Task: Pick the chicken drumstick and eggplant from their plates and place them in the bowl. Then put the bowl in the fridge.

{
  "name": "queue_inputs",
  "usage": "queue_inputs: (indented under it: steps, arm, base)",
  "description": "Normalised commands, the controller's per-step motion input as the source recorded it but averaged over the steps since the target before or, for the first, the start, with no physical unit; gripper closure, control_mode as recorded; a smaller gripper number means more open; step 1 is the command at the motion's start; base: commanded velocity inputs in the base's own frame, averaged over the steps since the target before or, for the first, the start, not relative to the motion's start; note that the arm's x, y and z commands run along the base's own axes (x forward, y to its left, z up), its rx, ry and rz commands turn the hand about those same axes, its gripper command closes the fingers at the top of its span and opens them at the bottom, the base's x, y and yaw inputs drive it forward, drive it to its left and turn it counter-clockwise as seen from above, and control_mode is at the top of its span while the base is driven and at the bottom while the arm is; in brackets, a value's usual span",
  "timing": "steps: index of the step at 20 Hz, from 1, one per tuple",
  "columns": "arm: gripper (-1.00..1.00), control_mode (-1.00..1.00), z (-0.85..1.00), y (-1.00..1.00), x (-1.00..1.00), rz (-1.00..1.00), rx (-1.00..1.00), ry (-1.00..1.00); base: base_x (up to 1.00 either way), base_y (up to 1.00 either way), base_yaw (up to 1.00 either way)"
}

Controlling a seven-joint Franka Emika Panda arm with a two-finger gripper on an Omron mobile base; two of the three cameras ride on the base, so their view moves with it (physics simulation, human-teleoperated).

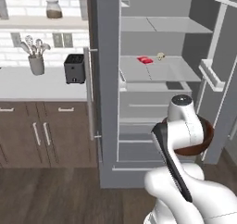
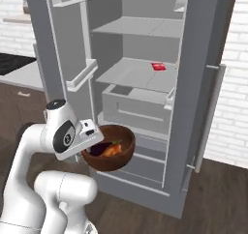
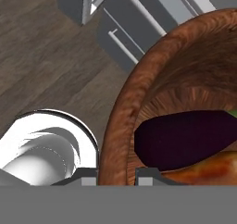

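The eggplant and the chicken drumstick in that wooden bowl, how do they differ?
The eggplant is dark purple and glossy; the chicken drumstick is orange-brown and roasted-looking. In the hand view the eggplant shows nearly whole, while the drumstick is mostly cut off at the picture's edge. Both lie side by side inside the bowl, which the gripper holds by its rim.

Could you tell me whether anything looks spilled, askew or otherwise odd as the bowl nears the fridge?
Nothing stands out. The claw grips the bowl by its rim, level, with the eggplant and chicken drumstick inside, before the open fridge.
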Motion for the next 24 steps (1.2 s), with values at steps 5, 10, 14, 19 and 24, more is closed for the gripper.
queue_inputs:
  steps: [5,10,14,19,24]
  arm:
    - [1.00,1.00,0.00,0.00,0.00,0.00,0.00,0.00]
    - [1.00,1.00,0.00,0.00,0.00,0.00,0.00,0.00]
    - [1.00,1.00,0.00,0.00,0.00,0.00,0.00,0.00]
    - [1.00,1.00,0.00,0.00,0.00,0.00,0.00,0.00]
    - [1.00,1.00,0.00,0.00,0.00,0.00,0.00,0.00]
  base:
    - [0.42,-0.01,-0.24]
    - [0.70,0.05,-0.11]
    - [0.68,0.12,-0.06]
    - [0.28,0.02,-0.04]
    - [0.21,0.21,0.00]
